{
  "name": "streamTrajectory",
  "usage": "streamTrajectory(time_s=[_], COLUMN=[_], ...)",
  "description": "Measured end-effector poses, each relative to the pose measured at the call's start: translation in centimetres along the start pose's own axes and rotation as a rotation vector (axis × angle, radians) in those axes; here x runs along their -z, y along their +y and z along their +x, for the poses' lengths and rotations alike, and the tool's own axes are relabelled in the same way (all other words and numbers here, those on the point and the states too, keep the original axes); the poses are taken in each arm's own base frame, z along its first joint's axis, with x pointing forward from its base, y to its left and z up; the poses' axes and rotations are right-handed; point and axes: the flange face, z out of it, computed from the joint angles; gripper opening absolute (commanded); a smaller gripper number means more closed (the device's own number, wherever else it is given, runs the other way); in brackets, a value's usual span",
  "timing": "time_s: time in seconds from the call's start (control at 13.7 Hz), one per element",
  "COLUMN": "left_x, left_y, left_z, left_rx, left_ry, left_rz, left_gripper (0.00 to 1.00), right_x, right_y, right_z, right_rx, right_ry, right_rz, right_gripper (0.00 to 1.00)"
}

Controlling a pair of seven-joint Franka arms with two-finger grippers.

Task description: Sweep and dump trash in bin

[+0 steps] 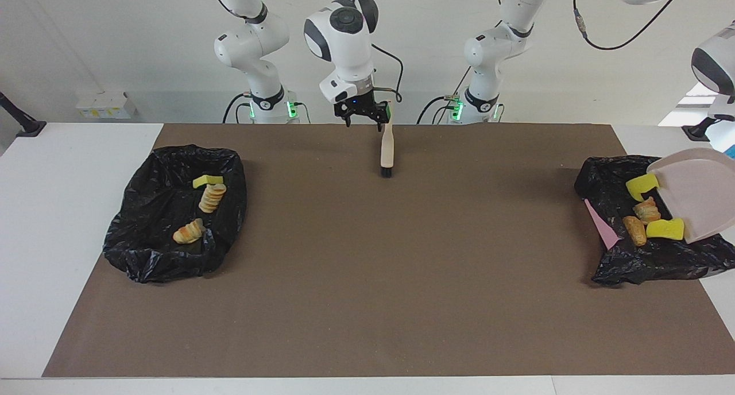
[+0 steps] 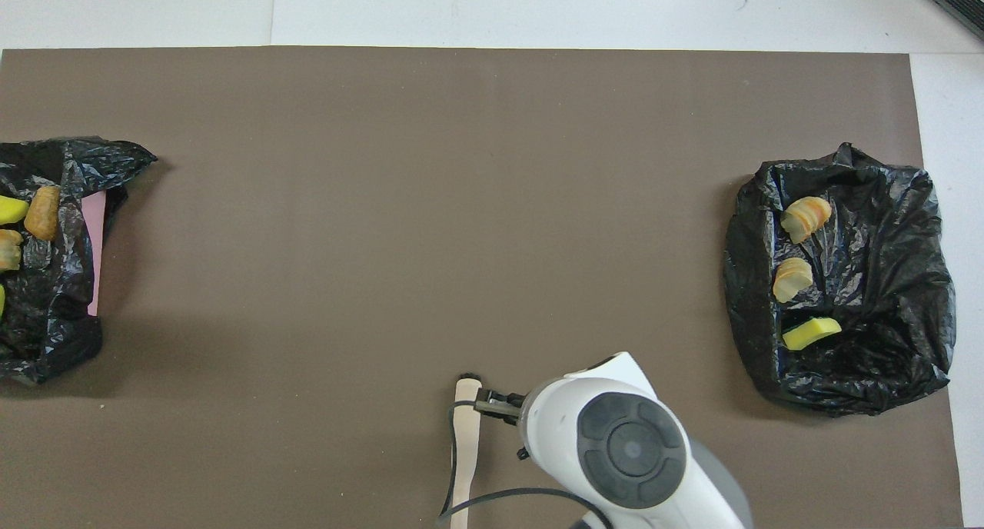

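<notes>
While the tilted pale plastic dustpan [image 1: 697, 194] spills yellow-and-brown trash lumps [image 1: 666, 228] straight down into the black-bagged bin [image 1: 660, 263], its holder, the left gripper, is out of view, presumably clamped on the handle. The right gripper [image 1: 364, 119] hangs wide open by the handle end of the beige brush [image 1: 387, 148].

Trash [image 1: 648, 211] lies in the bin [image 1: 660, 257] under the dustpan [image 1: 697, 194]; brush [image 1: 387, 148] lies mid-table.
</notes>
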Motion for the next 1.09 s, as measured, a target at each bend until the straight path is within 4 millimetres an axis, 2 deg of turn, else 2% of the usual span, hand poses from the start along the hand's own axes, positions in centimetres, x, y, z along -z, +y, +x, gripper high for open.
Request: streamTrajectory(time_s=[0.15,0.29,0.66,0.88,1.09], left_x=[1.3,2.7,5.5,7.1,9.4], left_y=[0.7,1.0,0.4,0.9,1.1], left_z=[-1.2,-1.4,1.8,2.5,4.4], left_rx=[0.013,0.048,0.206,0.297,0.405], left_ry=[-0.043,-0.059,-0.068,-0.122,-0.091], left_rz=[0.007,-0.001,-0.062,-0.119,-0.155], left_gripper=[0.00,0.00,0.00,0.00,0.00], right_x=[4.3,7.9,16.1,19.8,21.4], right_y=[3.1,6.6,12.9,15.9,17.8], right_z=[4.1,7.2,12.2,15.1,18.2], right_rx=[-0.015,0.020,0.098,0.111,0.074], right_ry=[0.057,0.061,0.088,0.119,0.141], right_rz=[0.006,-0.005,-0.060,-0.056,-0.048], right_gripper=[1.00,1.00,1.00,1.00,1.00])
